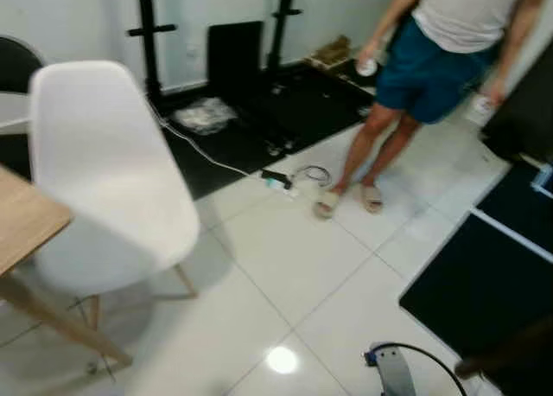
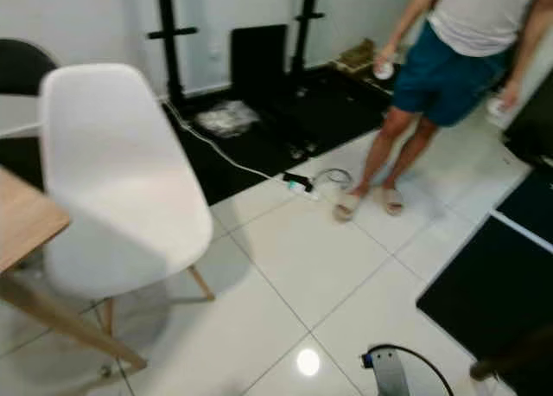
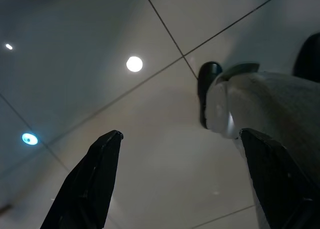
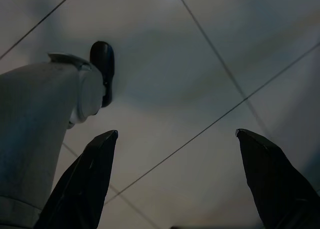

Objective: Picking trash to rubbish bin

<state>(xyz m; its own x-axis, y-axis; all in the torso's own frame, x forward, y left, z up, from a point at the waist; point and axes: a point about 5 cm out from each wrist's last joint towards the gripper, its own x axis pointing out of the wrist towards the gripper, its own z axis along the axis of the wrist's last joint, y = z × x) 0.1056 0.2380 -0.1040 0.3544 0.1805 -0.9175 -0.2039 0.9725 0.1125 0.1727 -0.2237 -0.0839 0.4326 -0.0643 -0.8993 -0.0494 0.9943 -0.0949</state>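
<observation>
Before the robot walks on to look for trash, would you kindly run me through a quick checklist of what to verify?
1. Left pincer open, holding nothing: ok.
2. Right pincer open, holding nothing: ok.
3. Trash located: cannot tell; a crumpled plastic bag lies on the dark mat, small items by a cable, all blurred.
4. Rubbish bin located: not ok.
5. Path ahead: not ok; a person stands on the tiles near those items.
6. Left side clearance: not ok; a white chair and wooden table stand close.
</observation>
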